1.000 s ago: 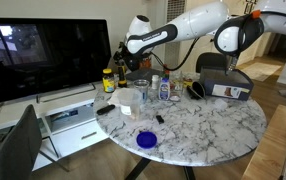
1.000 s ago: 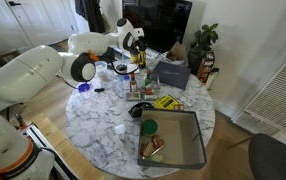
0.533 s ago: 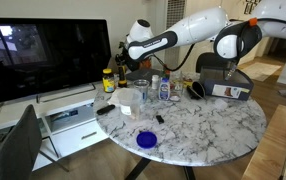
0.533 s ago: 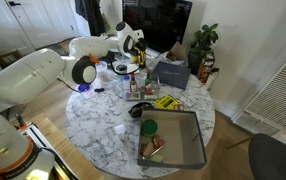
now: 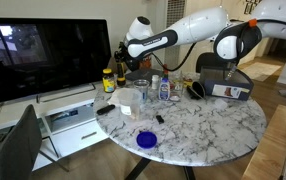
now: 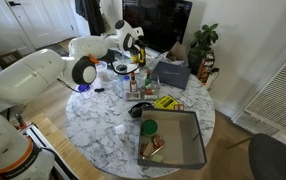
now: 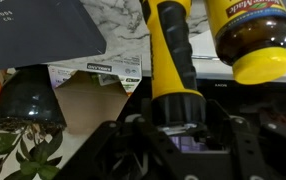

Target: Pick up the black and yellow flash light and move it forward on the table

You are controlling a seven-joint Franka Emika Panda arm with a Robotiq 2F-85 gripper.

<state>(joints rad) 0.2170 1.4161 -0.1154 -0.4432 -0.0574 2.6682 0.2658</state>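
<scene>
The gripper (image 7: 175, 125) appears clenched on the upper end of the black and yellow flashlight (image 7: 173, 60), jaws tight against both flanks. The flashlight stands upright at the edge of the table (image 5: 208, 130) nearest the television (image 5: 43, 55), just beside an amber bottle with a yellow cap (image 7: 248, 35). Risk, as judged: a hold this high on a long body may let it swing or slip on lifting. Any sideways drift could topple the bottle, or knock the containers crowded along that edge.
</scene>
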